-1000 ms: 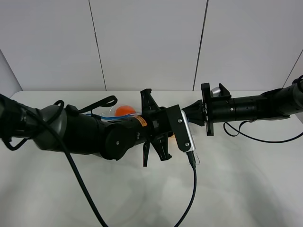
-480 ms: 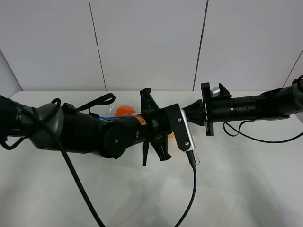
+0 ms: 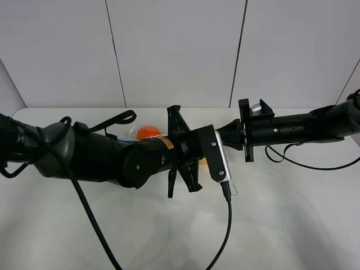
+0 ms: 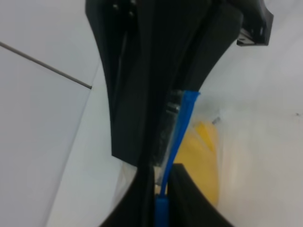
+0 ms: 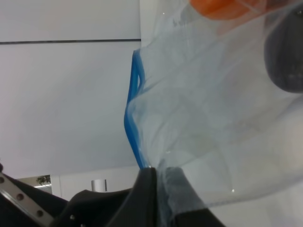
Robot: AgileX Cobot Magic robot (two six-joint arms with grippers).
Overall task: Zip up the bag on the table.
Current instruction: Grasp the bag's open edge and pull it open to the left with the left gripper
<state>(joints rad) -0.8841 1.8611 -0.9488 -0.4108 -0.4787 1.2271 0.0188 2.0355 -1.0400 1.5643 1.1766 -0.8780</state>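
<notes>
While level and face to face, left gripper point(image 4: 161, 196) and right gripper point(image 5: 161, 194) tight on the bag point(image 5: 213, 118).

Bright, even light from above fills the high view, with faint soft shadows under the arms point(image 3: 101, 157) on the white surface point(image 3: 292, 225). Wrist views are mostly clear: the nearest fingers are soft, the bag's folds sharp.
</notes>
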